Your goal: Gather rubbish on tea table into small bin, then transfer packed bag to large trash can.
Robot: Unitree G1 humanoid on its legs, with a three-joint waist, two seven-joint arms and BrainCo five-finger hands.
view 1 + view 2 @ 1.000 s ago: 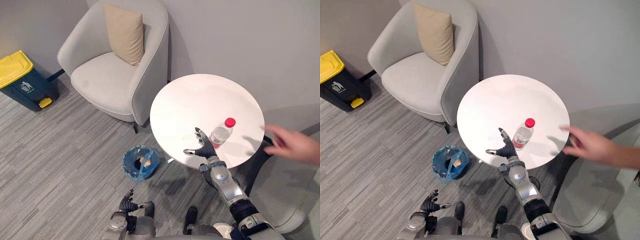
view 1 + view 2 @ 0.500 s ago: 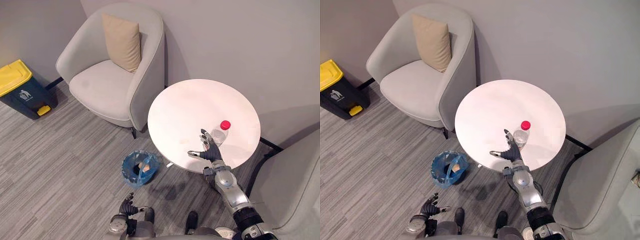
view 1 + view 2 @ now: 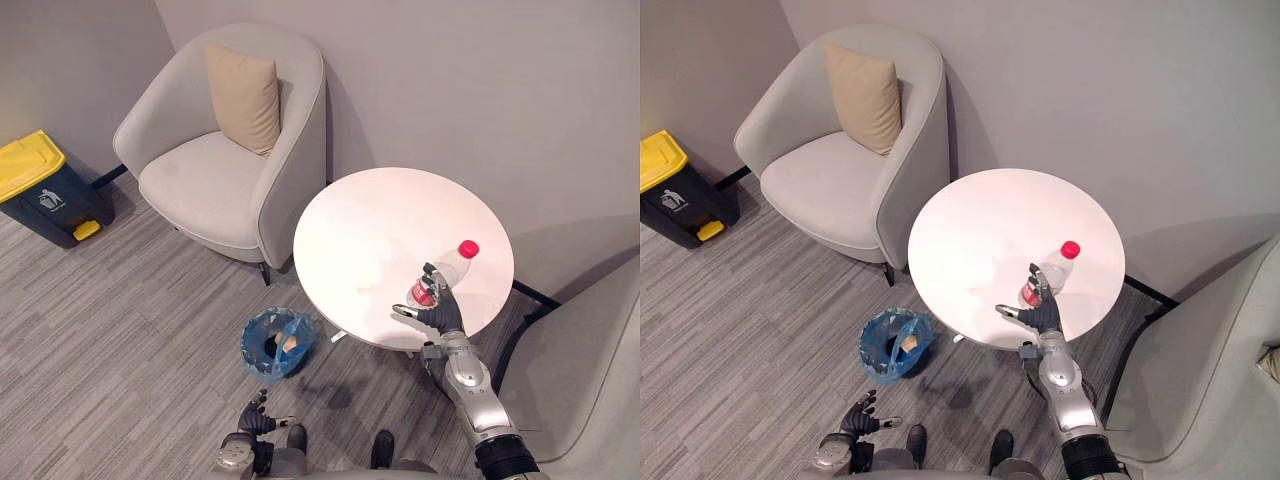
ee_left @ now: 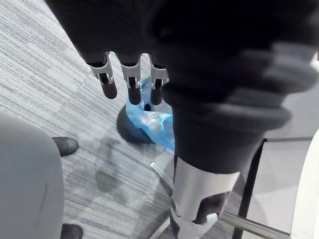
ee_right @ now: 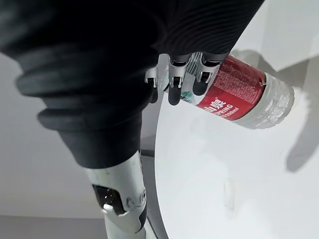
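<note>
A clear plastic bottle (image 3: 444, 272) with a red cap and red label stands on the round white tea table (image 3: 380, 225), near its right front edge. My right hand (image 3: 438, 312) is open right beside it, thumb spread to the left. In the right wrist view its fingers (image 5: 173, 85) rest against the bottle's (image 5: 238, 95) labelled side without curling round it. The small bin (image 3: 274, 343), lined with a blue bag and holding some rubbish, stands on the floor left of the table. My left hand (image 3: 251, 422) hangs open low down, its straight fingers (image 4: 130, 83) above the blue bag (image 4: 152, 122).
The large dark trash can (image 3: 42, 186) with a yellow lid stands far left by the wall. A light grey armchair (image 3: 215, 165) with a beige cushion (image 3: 243, 96) sits behind the bin. Another grey seat (image 3: 590, 380) is at the right. Striped grey carpet surrounds them.
A person's hand at the right edge has withdrawn out of sight. My right hand has moved right and forward up to the bottle. The camera has shifted.
</note>
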